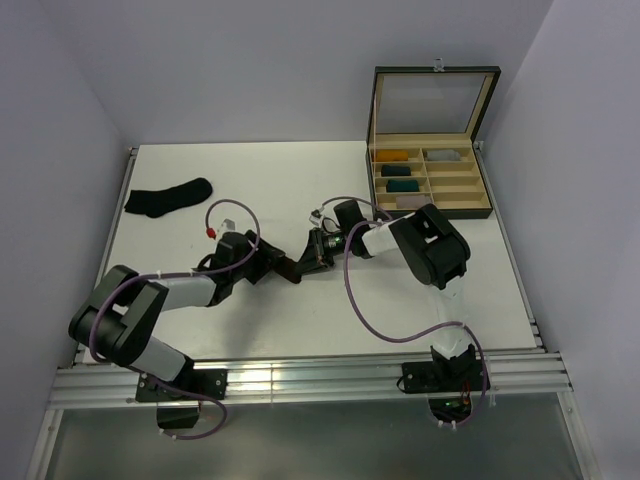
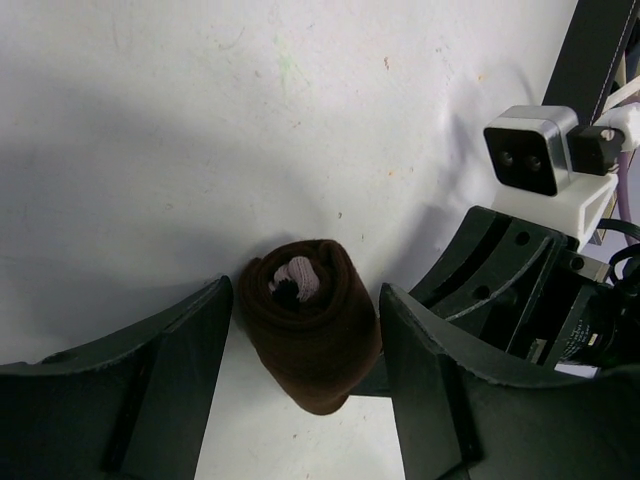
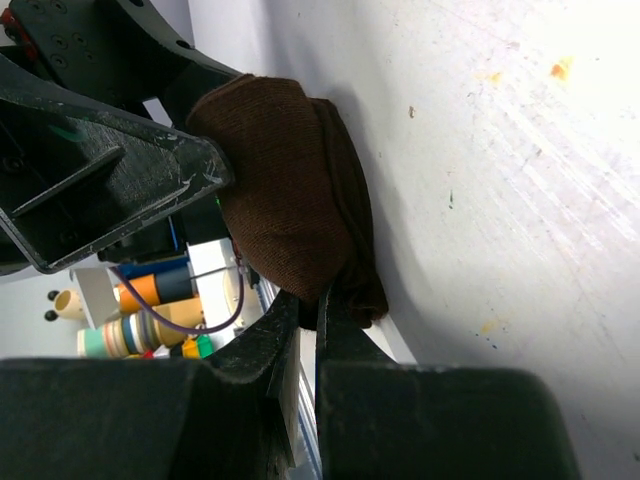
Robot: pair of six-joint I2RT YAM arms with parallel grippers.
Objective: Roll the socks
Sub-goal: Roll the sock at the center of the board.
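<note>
1. The left gripper (image 2: 305, 310) stands partly open. Its two fingers (image 2: 170, 370) flank the rolled brown sock (image 2: 318, 350), close against both its sides; whether they squeeze it I cannot tell.
2. The right gripper (image 3: 318, 305) is clenched, pinching the edge of that roll between its tips.
3. The roll lies on the table (image 1: 300, 180) near its middle, between the two arms.
4. The black sock (image 1: 167, 197) lies flat at the far left, well apart.
</note>
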